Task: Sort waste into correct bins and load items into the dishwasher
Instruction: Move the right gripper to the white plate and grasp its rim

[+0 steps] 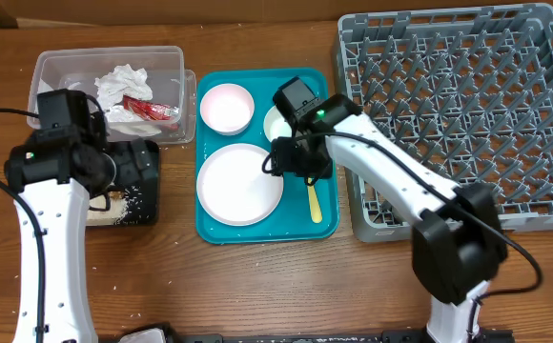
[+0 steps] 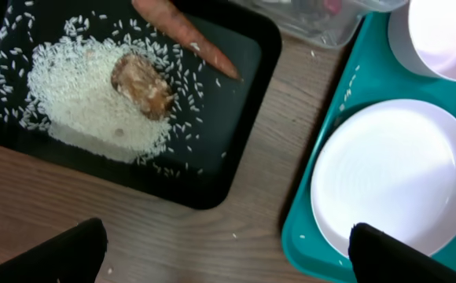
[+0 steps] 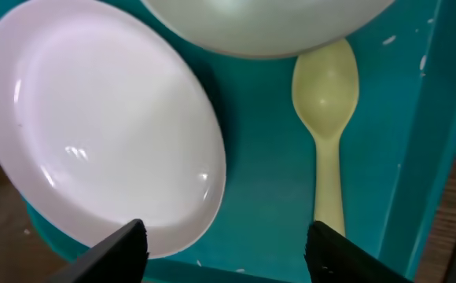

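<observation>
The clear tub (image 1: 108,90) holds crumpled napkins (image 1: 122,86) and a red wrapper (image 1: 151,110). The black tray (image 2: 236,102) holds loose rice (image 2: 79,102), a brown lump (image 2: 141,85) and a carrot piece (image 2: 185,35). My left gripper (image 2: 228,255) is open and empty above the black tray's near edge (image 1: 124,170). The plate (image 1: 239,184), a bowl (image 1: 226,108) and the yellow spoon (image 1: 315,202) lie on the teal tray. My right gripper (image 1: 300,157) is open and empty, with its fingers (image 3: 228,251) above the tray between the plate (image 3: 94,126) and the spoon (image 3: 326,134). A second bowl (image 3: 267,23) lies just beyond it. No cup shows.
The grey dish rack (image 1: 462,114) stands at the right, with nothing in it, just beside the teal tray (image 1: 265,229). Stray rice grains lie on the wood by the black tray (image 1: 129,217). The tub's corner (image 2: 314,23) sits close to the teal tray (image 2: 307,228).
</observation>
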